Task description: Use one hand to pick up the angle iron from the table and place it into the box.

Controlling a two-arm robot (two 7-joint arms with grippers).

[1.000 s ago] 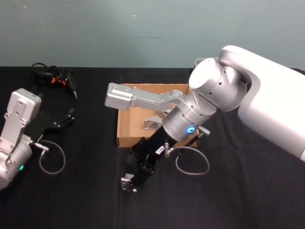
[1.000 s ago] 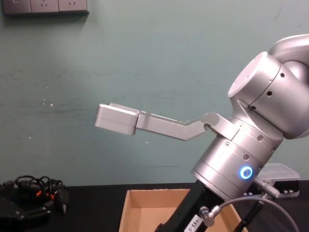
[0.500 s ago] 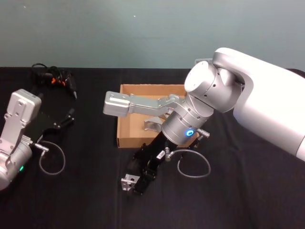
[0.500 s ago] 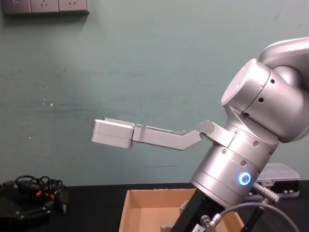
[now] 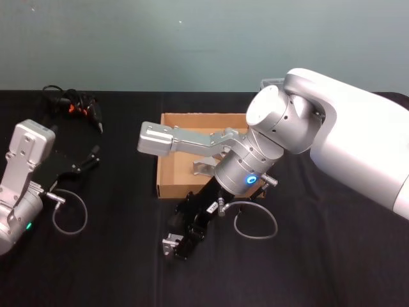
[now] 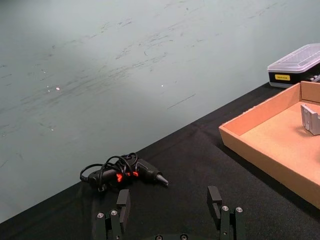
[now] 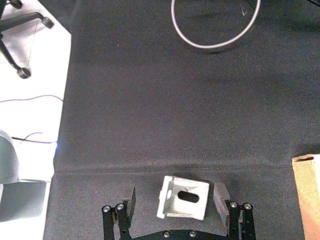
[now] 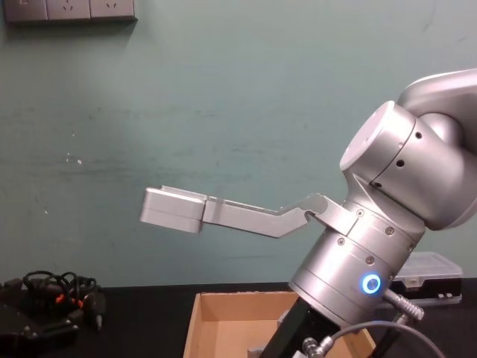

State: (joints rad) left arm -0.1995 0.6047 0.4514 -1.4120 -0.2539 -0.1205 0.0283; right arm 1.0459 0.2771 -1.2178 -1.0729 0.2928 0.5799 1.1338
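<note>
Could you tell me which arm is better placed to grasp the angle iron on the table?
Right. The right gripper, open, straddles the angle iron on the table, just in front of the box. The left gripper sits open, far off to the left.

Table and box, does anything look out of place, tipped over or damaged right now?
Nothing stands out. One angle iron rests on the table inside the open right gripper. A second angle iron sits in the box, whose walls look whole. The left gripper is parked, open, at the table's left.
</note>
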